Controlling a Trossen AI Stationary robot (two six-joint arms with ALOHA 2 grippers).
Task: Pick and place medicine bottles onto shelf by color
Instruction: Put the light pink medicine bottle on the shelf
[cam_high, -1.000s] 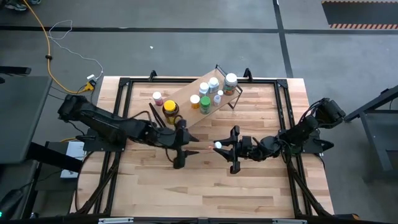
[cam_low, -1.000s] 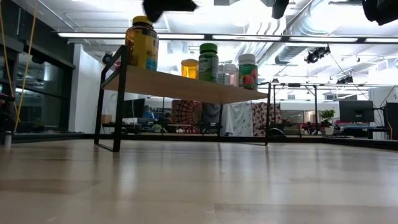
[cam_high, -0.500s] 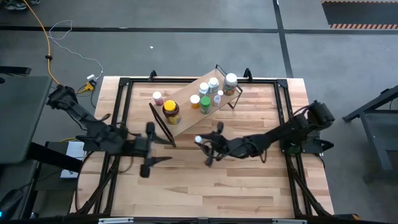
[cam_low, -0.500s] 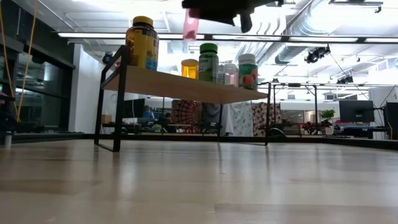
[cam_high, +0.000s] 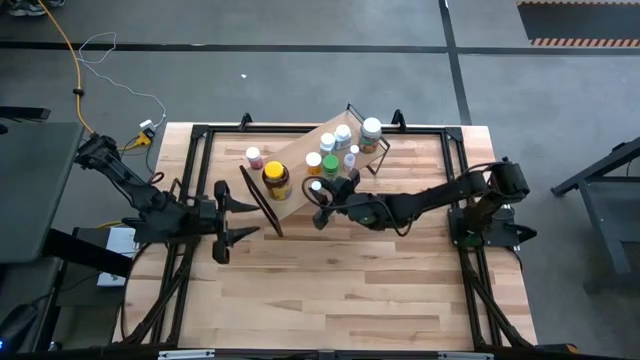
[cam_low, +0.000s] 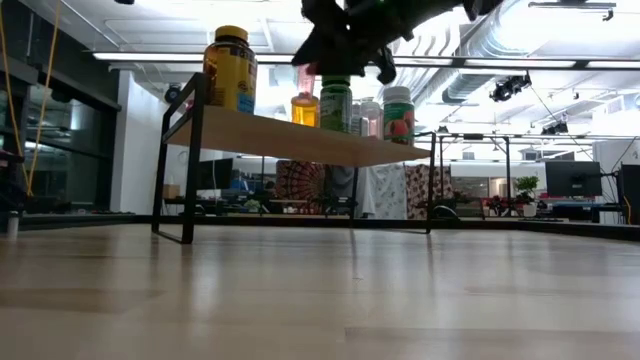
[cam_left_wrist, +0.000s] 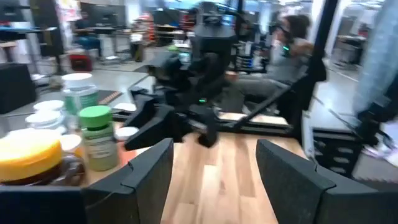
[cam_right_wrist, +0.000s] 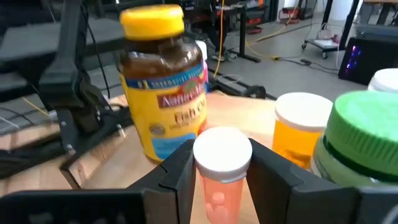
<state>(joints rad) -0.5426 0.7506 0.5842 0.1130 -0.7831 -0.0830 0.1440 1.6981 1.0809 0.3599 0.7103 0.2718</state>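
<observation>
Overhead, the shelf (cam_high: 322, 158) lies slantwise at the table's far side, and the right gripper (cam_high: 318, 192) has reached across to its near edge, just beside the amber jar with yellow lid (cam_high: 275, 178). The right wrist view shows best what it carries: its fingers (cam_right_wrist: 176, 171) pinch a small pink bottle with a white cap (cam_right_wrist: 221, 163), upright, with the amber jar, an orange bottle with a white cap (cam_right_wrist: 300, 127) and a green cap (cam_right_wrist: 364, 134) close beyond it. From table height the right gripper (cam_low: 335, 45) hangs above the shelf board (cam_low: 300, 138), over the orange bottle and the green-capped bottle (cam_low: 335, 100). A pink bottle (cam_high: 253, 157) with a white cap stands on the table off the shelf's left end, seen only from above. The left gripper (cam_high: 228, 208) waits left of the shelf, its fingers (cam_left_wrist: 149, 174) spread and holding nothing.
</observation>
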